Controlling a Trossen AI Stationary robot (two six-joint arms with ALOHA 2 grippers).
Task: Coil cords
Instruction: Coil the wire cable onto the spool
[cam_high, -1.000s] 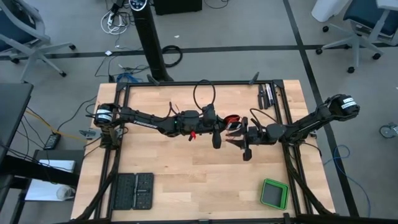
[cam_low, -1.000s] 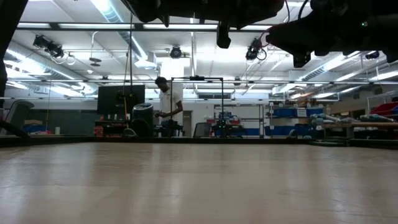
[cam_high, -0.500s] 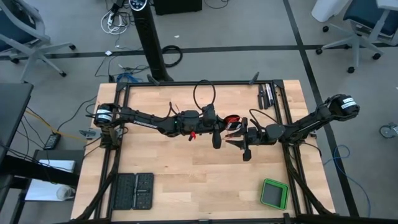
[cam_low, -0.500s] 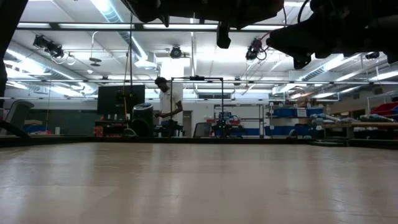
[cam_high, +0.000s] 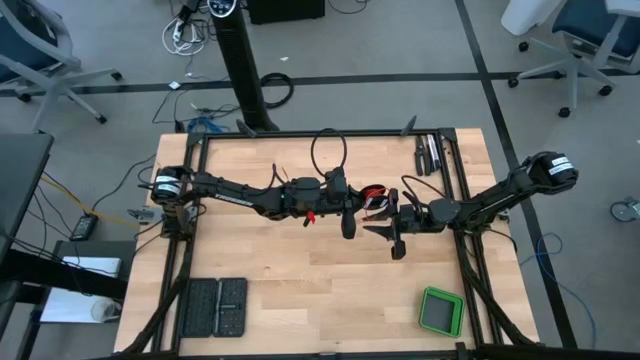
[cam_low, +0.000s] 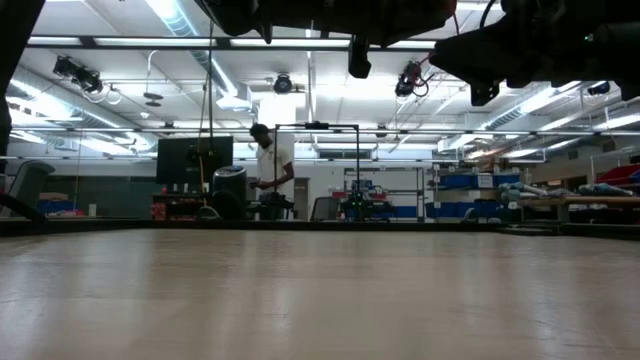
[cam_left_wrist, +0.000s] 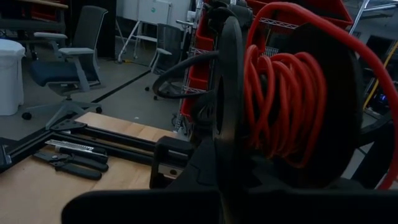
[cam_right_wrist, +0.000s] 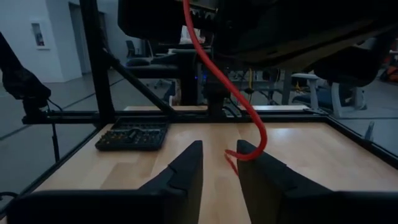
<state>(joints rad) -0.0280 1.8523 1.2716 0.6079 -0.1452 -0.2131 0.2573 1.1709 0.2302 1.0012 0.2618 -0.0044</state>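
Overhead looks straight down; low camera skims the table (cam_low: 320, 300) (both wrist cameras sit close)

Both grippers, left gripper (cam_high: 352, 208) and right gripper (cam_high: 375, 218), beside red-orange cord (cam_high: 372, 194) mid-table.

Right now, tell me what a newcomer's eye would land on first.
The red-orange cord, wound in bright loops on a dark spool in the left end effector, held in the air above the table's middle. A loose strand hangs down to the open right end effector, which faces it closely.
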